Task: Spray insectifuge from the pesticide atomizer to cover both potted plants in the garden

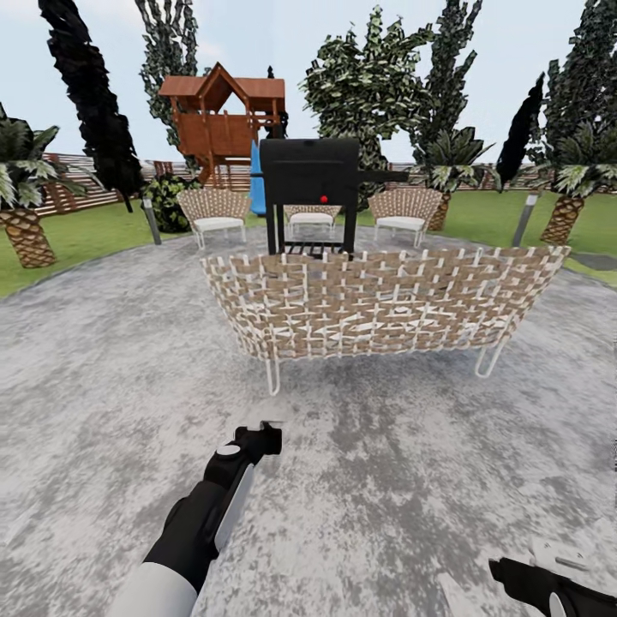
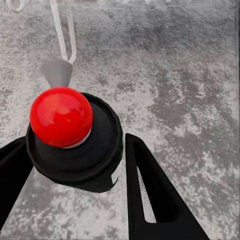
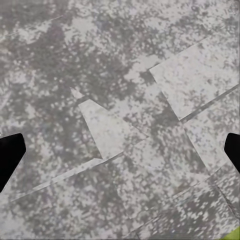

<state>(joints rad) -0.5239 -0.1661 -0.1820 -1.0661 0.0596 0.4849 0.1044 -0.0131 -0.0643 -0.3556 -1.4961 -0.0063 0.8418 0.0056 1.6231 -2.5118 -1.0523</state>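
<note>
You had the left gripper (image 1: 261, 439) out low over the patio (image 1: 103, 403), its fingers (image 2: 150, 195) clenched on the spray bottle (image 2: 74, 142). In the left wrist view the bottle sat between the two black fingers, its red dot (image 2: 61, 116) toward the camera and a grey nozzle tip beyond it. Carried that way, I judge, the bottle stayed ready to aim once a plant came within reach. Your right gripper (image 3: 120, 150) hung at the near right, fingers spread wide with bare paving between them, presumably kept free because the spraying needs one hand.

Further off, one long woven bench (image 1: 377, 300) stood with its back toward you, across the middle of the patio. Behind it stood one black grill (image 1: 310, 184), and past that three woven chairs (image 1: 214, 214) with white cushions. Two grey lamp posts (image 1: 152, 221) stood at the patio's edge, left and right. Farthest off were the lawn, one wooden playhouse (image 1: 221, 120), the slatted fence and the trees. I counted no potted plants here, so you likely had to turn or drive on to find them.
</note>
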